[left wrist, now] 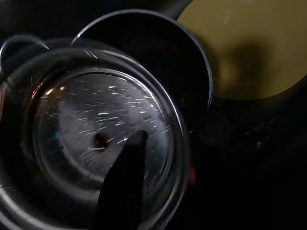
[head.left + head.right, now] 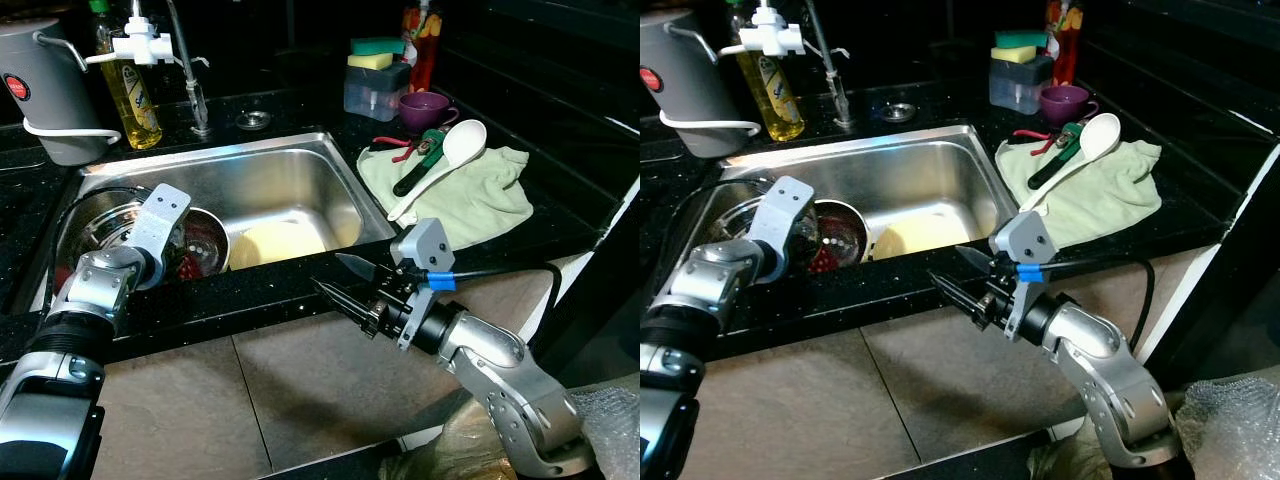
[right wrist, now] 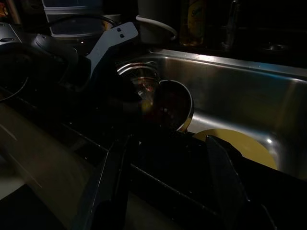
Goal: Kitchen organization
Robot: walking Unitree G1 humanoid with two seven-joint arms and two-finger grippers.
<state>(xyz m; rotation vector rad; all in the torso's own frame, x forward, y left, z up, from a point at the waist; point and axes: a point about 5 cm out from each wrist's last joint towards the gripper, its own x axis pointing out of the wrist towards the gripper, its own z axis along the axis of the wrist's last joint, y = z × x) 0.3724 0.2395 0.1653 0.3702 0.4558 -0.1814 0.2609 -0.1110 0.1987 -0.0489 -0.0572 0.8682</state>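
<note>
Left eye view: a stainless sink (image 2: 300,165) is occupying the centre of the frame, set in a black counter (image 2: 560,225). At its left end a glass bowl (image 2: 95,225) is sitting with a smaller steel bowl (image 2: 205,245) beside it, and a yellow plate (image 2: 280,240) is lying flat on the sink floor, lower centre. The left gripper (image 2: 175,250) is reaching down into the bowl area – its fingers are hidden behind the wrist, so I cannot tell their state. The right gripper (image 2: 340,280) is hovering at lower centre over the counter's front edge, fingers apart and holding nothing.

Right eye view: at upper right a green cloth (image 2: 1090,190) is lying on the counter, carrying a white ladle (image 2: 1080,155) and a green-handled tool (image 2: 1055,160). A purple cup (image 2: 1065,100) is standing behind it, a soap bottle (image 2: 770,95) and a grey kettle (image 2: 685,80) at upper left.

Left wrist view: a glass bowl (image 1: 96,139) is lying close under the camera, one dark finger (image 1: 122,187) in front of it – the second is not made out.

Right wrist view: both fingers (image 3: 110,187) are standing well apart at the bottom of the frame, the bowl and plate lying beyond them
</note>
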